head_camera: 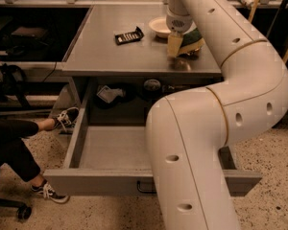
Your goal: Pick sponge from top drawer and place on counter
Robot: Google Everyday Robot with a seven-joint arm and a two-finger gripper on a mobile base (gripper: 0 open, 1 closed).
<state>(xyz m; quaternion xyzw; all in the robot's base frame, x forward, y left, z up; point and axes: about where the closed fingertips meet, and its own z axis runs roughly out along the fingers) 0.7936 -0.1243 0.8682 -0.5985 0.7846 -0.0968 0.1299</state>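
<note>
The robot's thick white arm (240, 80) rises from the floor in front of the table (110, 56), bends back over its front right corner and ends in the tool (176, 46), which hangs just above the surface a little way in from the front edge, toward the right side. The sponge (193, 38) is right up against the tool on its right, dark green top over yellow foam, tilted and low over the table. From where I stand I cannot tell whether the tool is clamped on it or merely beside it, nor whether the sponge is touching the surface. Just behind the sponge, further from the front edge, sits a small white bowl (159, 27). To the bowl's left, near the middle of the table, a flat black remote (128, 36) lies at a slant. Below the front edge the top drawer (96, 182) is pulled well out, and its black handle (144, 189) peeks from behind the arm. At the left a seated person's leg (14, 143) stretches toward the drawer, one sneaker (65, 119) by its side wall and the other sneaker (49, 192) near its front left corner.
</note>
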